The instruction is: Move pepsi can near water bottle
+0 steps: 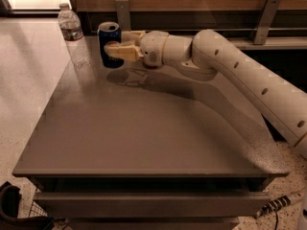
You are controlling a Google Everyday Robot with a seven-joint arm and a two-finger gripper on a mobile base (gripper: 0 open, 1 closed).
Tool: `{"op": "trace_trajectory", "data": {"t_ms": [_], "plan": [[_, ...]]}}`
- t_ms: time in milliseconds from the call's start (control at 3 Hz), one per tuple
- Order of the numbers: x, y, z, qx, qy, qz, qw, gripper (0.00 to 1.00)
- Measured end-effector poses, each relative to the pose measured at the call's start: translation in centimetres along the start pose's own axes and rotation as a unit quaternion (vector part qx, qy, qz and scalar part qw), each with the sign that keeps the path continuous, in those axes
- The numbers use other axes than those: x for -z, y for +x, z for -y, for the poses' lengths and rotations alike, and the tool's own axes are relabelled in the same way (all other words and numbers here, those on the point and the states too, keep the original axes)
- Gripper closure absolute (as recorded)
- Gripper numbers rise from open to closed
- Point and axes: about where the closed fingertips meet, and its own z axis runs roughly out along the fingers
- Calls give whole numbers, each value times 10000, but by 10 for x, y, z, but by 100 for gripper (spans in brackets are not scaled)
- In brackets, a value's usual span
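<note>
Gray counter [144,128], far edge: hand [115,42] grips pepsi can [108,32] btwn fingers; water bottle [72,32] just L of hand.

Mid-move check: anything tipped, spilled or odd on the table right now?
Nothing stands out. The gripper holds the pepsi can upright, just right of the water bottle, which stands upright at the table's far-left corner. No spill or damage shows.
</note>
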Motion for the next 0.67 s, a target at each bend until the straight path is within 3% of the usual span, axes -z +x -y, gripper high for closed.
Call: {"op": "trace_trajectory", "data": {"t_ms": [667], "plan": [[-43, 25, 6, 85, 147, 85, 9998, 100]]}}
